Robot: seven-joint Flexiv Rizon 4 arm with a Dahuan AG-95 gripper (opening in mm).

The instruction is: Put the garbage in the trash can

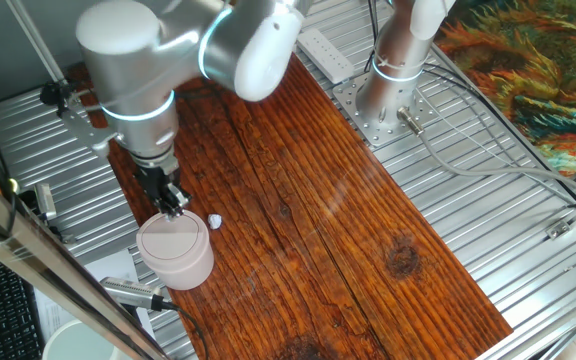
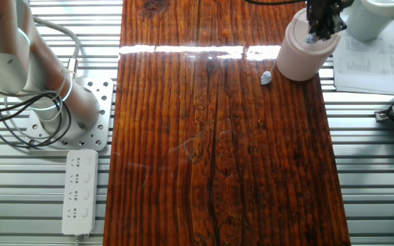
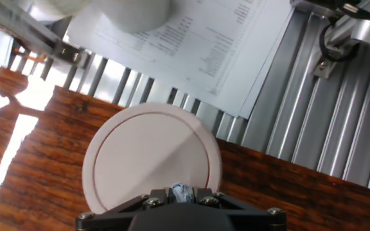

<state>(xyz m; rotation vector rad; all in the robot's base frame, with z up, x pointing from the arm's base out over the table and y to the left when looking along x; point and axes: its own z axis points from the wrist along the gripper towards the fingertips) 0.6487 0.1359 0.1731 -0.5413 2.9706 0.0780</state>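
Observation:
The trash can [image 1: 175, 250] is a small pale pinkish-beige bin with a round swing lid at the wooden board's corner; it also shows in the other fixed view [image 2: 302, 53] and in the lower middle of the hand view [image 3: 151, 154]. My gripper [image 1: 173, 204] hangs just above its lid [image 2: 318, 32] and is shut on one small white wad of garbage [image 3: 181, 192], pinched between the fingers. A second white wad [image 1: 214, 221] lies on the board right beside the can, also seen in the other fixed view [image 2: 267, 78].
A plain white round container [image 2: 378, 17] and a printed paper sheet [image 3: 191, 45] sit beyond the can on the metal slats. The arm's base [image 1: 388, 85] and a power strip [image 2: 79, 191] are at the far side. The wooden board [image 1: 328, 230] runs through the middle.

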